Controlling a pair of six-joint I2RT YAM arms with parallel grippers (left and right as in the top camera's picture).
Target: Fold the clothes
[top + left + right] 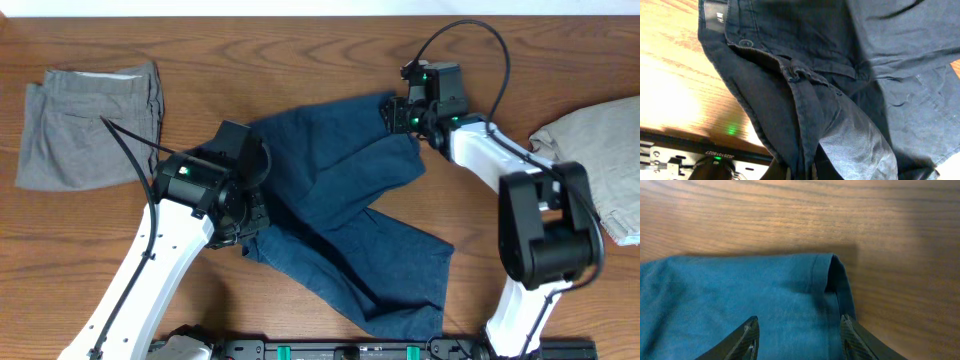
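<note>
The clothes, a dark navy garment with two wide legs, lie crumpled across the middle of the table. One leg reaches to the upper right and the other to the front right. My left gripper is at the garment's left edge, shut on a bunched fold of the waistband; a button and a label show above it. My right gripper hovers over the far leg's hem corner. In the right wrist view its fingers stand apart, with the blue cloth lying flat between and below them.
Light grey folded shorts lie at the back left. A pale beige garment lies at the right edge. A black rail runs along the table's front edge, close to the near leg's hem.
</note>
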